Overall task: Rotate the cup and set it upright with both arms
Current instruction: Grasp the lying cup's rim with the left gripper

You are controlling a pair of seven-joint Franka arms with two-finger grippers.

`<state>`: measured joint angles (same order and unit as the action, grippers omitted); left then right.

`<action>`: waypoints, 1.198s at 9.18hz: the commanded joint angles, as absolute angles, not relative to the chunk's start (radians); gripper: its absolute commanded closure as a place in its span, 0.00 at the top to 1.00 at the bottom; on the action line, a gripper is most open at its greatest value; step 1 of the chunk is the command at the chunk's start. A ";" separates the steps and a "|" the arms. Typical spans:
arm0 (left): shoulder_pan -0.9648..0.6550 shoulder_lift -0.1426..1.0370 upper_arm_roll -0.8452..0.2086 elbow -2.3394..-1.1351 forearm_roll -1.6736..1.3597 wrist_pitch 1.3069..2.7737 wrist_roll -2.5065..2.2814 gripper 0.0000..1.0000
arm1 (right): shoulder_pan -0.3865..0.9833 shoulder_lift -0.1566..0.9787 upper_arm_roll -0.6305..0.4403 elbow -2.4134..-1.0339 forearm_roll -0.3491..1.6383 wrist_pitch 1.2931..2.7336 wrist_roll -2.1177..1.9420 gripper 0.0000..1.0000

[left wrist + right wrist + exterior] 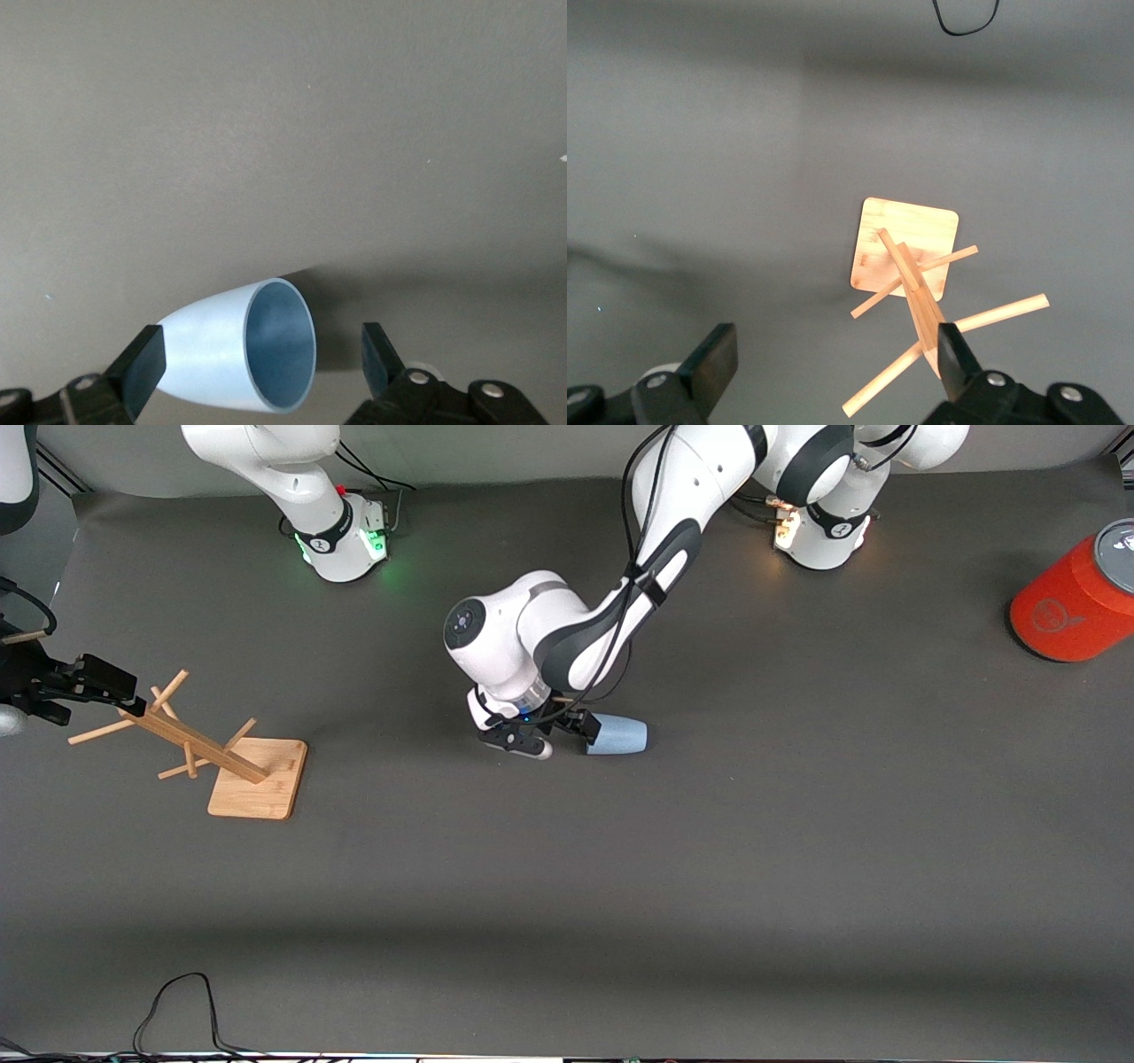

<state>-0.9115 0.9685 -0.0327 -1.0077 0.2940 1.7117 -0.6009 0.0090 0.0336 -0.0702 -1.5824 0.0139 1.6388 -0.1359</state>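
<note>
One pale-blue cup point(617, 736) lies on its side between the open left gripper's point(554, 737) fingers; the open right gripper point(93, 682) waits above one wooden mug tree point(217, 755).

Both pincers point(261, 363) point(837, 363) wide apart

The orange cylinder point(1076, 598) runs off the front view's edge, as does the right tool point(53, 686). The left arm's wrist covers part of the left tool point(567, 735) and the cup's point(617, 735) mouth. The cable point(966, 18) is cut off in the right wrist view.
</note>
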 commanded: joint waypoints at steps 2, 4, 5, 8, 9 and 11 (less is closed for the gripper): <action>-0.916 1.000 -0.029 -0.983 0.339 1.660 -0.467 0.98 | 0.011 0.037 -0.069 -1.569 0.015 1.631 -0.147 1.00; -0.914 1.009 -0.029 -0.992 0.350 1.664 -0.436 0.97 | 0.012 0.040 -0.064 -1.569 0.015 1.631 -0.147 1.00; -0.916 1.015 -0.029 -0.992 0.362 1.654 -0.425 0.94 | 0.012 0.040 -0.064 -1.569 0.017 1.631 -0.147 1.00; -0.914 1.014 -0.029 -1.017 0.390 1.651 -0.348 0.75 | 0.012 0.041 -0.064 -1.572 0.015 1.631 -0.146 1.00; -0.914 1.012 -0.029 -1.019 0.409 1.641 -0.321 0.63 | 0.014 0.041 -0.064 -1.572 0.015 1.631 -0.146 1.00; -0.913 1.011 -0.028 -1.019 0.426 1.615 -0.182 0.21 | 0.014 0.041 -0.063 -1.572 0.017 1.631 -0.146 1.00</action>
<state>-0.9102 1.0176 -0.0314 -1.0149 0.4039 1.6367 -0.2538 0.0100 0.0388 -0.0615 -1.5823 0.0139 1.6388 -0.1359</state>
